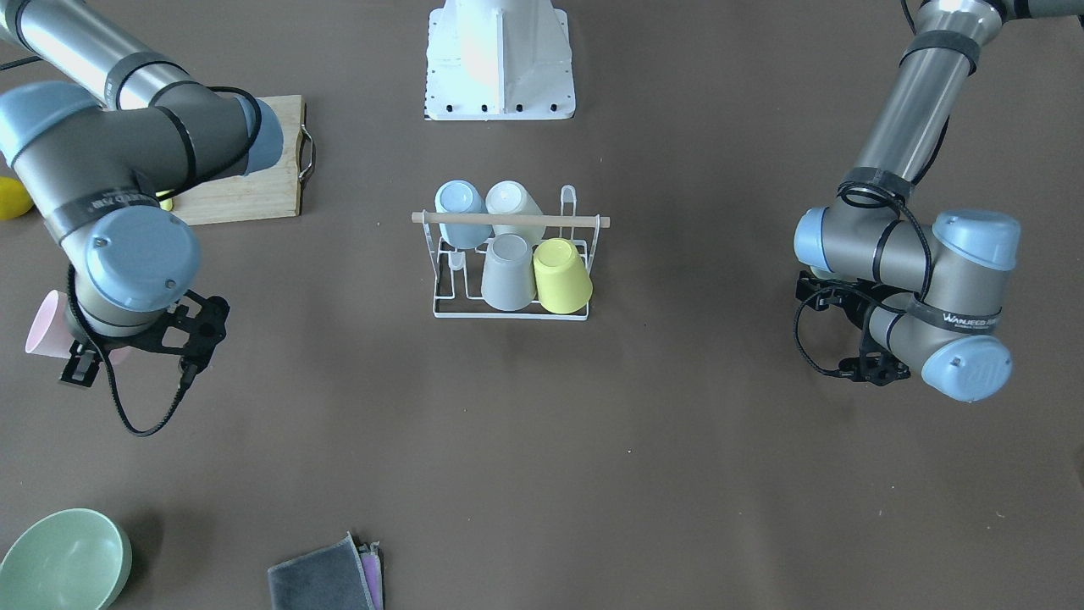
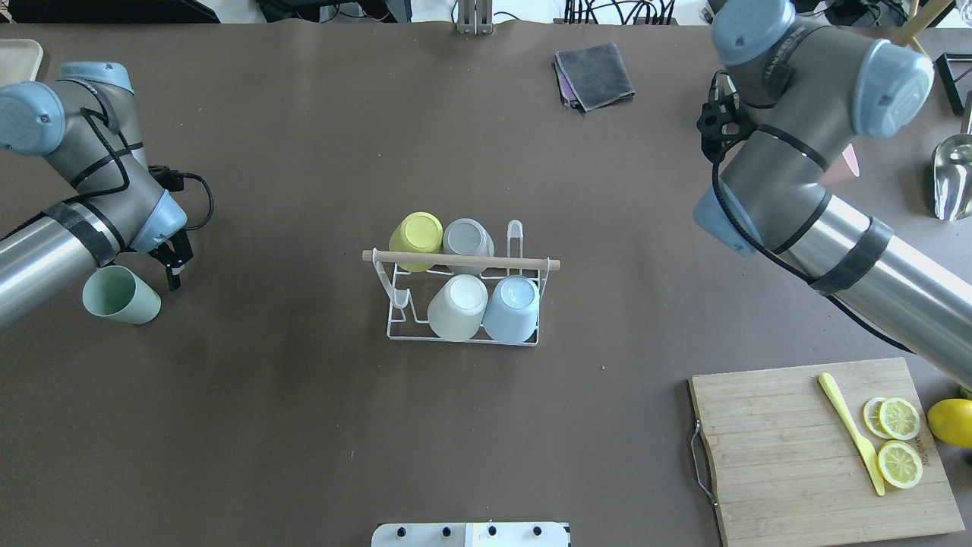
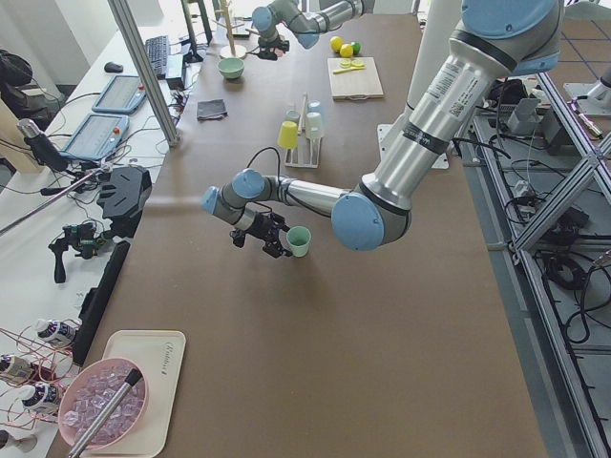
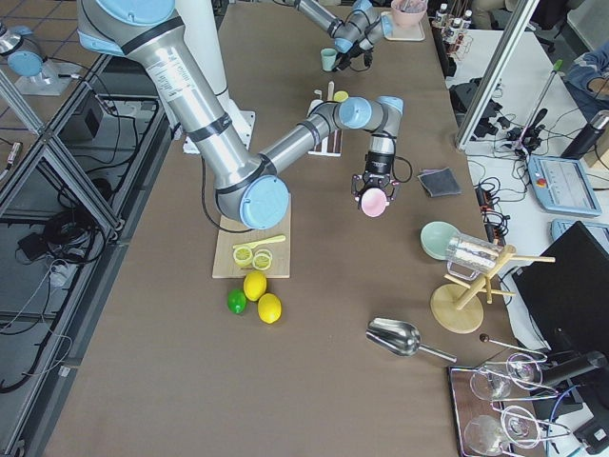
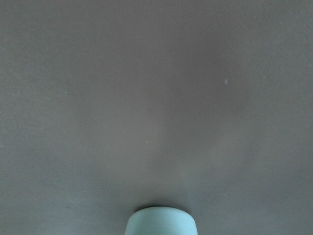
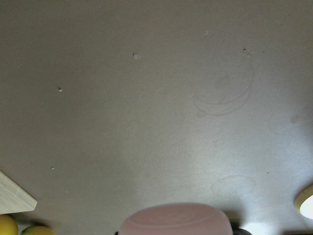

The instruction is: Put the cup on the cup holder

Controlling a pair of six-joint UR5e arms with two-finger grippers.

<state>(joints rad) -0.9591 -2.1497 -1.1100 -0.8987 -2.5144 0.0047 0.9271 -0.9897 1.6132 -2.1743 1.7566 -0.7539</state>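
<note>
Carrying step: left gripper (image 2: 163, 270) open beside green cup (image 2: 121, 296), right gripper (image 4: 374, 193) clamped on pink cup (image 1: 44, 320), both well apart from rack (image 2: 456, 259); next you'd likely upend one over its free prongs (image 2: 400, 296).

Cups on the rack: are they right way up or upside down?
Upside down: the yellow, grey, white and blue cups show closed bottoms upward on the rack.

Long table (image 2: 304, 425) under a matte brown covering, evenly lit, shadows soft. Slanted aluminium post (image 3: 145, 67) stands at its far-left edge. White side bench (image 3: 29, 286) runs alongside, crowded with equipment. Floor (image 4: 29, 286) is brownish tile. Aluminium frame rails (image 3: 549, 205) cross above it. Loose cables (image 4: 57, 228) lie on the tiles.
</note>
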